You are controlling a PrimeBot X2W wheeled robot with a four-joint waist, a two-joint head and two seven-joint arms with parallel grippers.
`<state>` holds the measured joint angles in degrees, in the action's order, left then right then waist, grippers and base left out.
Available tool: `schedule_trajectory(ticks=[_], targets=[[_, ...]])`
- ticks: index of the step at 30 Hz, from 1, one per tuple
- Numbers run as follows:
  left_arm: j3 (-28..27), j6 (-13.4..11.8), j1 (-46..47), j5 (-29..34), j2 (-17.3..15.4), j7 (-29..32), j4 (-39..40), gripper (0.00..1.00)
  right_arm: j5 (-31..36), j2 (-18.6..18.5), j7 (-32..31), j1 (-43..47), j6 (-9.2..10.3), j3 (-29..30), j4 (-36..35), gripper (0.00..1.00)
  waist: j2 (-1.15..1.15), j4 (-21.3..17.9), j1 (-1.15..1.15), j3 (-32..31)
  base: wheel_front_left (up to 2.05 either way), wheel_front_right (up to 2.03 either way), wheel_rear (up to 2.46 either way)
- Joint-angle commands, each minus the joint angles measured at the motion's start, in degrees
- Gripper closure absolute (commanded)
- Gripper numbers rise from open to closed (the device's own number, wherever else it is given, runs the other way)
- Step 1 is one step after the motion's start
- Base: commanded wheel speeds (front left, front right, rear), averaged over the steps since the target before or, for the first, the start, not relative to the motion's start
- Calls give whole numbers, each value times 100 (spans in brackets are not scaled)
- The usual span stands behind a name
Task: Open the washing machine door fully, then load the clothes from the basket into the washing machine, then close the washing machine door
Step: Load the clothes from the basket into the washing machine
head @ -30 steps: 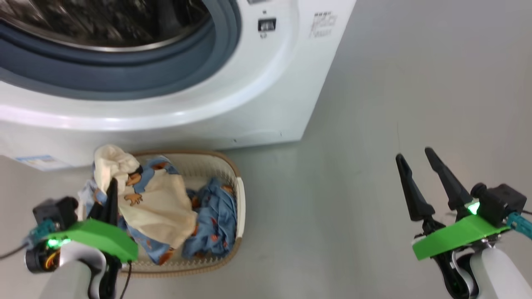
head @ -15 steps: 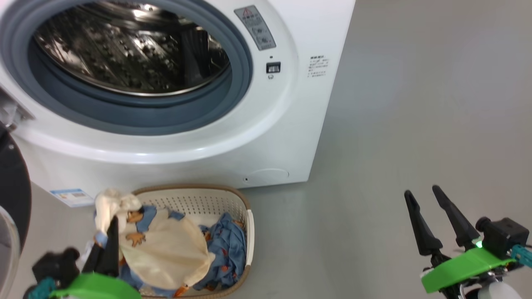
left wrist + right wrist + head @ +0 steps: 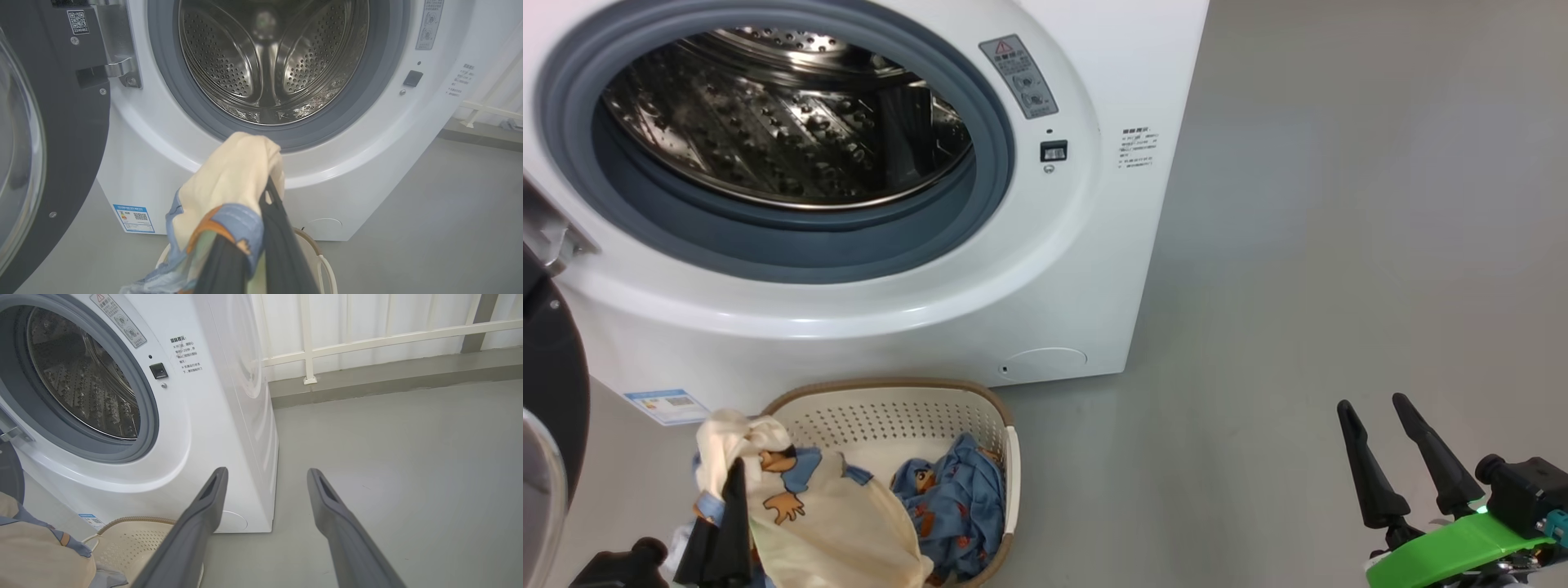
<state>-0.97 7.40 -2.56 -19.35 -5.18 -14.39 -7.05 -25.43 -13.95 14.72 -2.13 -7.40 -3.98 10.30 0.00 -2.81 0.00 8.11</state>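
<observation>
The washing machine stands with its steel drum exposed. Its black-rimmed door is swung out at the far left, and the door also shows in the left wrist view. In front of the machine sits the cream basket with a blue printed garment inside. My left gripper is shut on a cream and blue garment above the basket's left side. The left wrist view shows the gripper holding that garment below the drum opening. My right gripper is open over the floor.
Grey floor stretches to the right of the machine. A white railing and a low kerb run along the back. A blue label sticker sits low on the machine's front. The door hinge is at the opening's left.
The head camera has tilted up, so the drum now shows in full and both grippers sit lower in the picture. The left gripper stays shut on the garment and the right stays open.
</observation>
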Motion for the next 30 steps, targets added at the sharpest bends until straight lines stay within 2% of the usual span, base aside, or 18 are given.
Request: schedule_trajectory(ticks=[1,11,21,24,30], targets=[[-229,9,110,52,-50,-61,179,100,-50,-68,28,-16,-9,-89,-155,0,0,-27,0,39,0,0,0],[-275,9,868,50,-130,-61,279,100,-30,42,28,-227,-9,-82,-213,0,0,-172,0,421,0,0,0],[-273,9,2900,215,-589,-61,266,100,-11,204,28,-549,-9,-101,-260,0,0,-335,0,974,0,0,0],[-307,9,3571,305,-698,-61,2,100,-11,250,28,-675,-9,-142,-269,0,0,-419,0,1146,0,0,0],[-385,9,4439,341,-858,-61,-1160,100,-21,373,28,-923,-9,-290,-266,0,0,-706,0,1435,0,0,0]])
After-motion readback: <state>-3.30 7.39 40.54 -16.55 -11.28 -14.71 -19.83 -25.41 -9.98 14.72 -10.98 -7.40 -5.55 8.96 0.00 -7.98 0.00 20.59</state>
